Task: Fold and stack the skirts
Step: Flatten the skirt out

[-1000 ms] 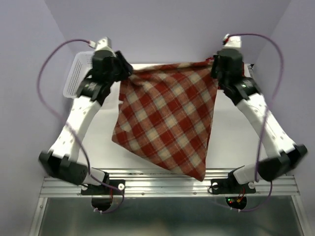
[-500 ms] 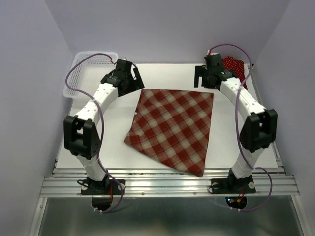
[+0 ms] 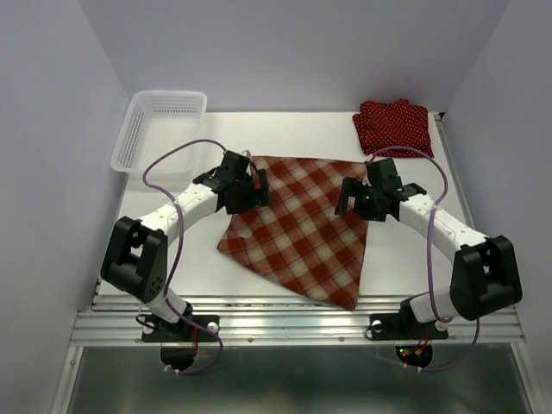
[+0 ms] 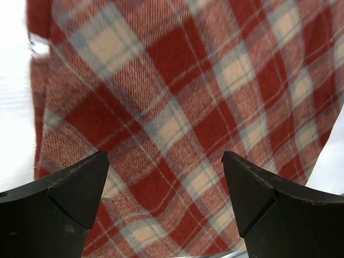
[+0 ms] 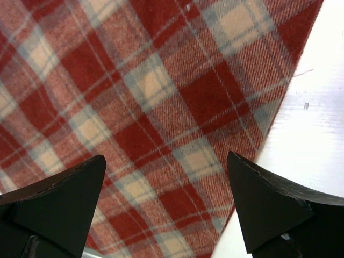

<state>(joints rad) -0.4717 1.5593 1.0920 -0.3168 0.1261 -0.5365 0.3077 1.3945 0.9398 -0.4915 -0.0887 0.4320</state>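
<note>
The jaws of both arms stood wide and empty above the plaid skirt [image 3: 297, 237]; an uneven grasp could fold it crooked.

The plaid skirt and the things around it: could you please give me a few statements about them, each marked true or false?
1. The plaid skirt lies spread out on the table. True.
2. The left hand is clamped on the skirt's edge. False: its fingers stand open over the cloth and hold nothing.
3. The right hand is open above the skirt. True.
4. The folded polka-dot skirts lie inside the basket. False: they lie on the table's far right corner, and the basket stands at the far left.
</note>
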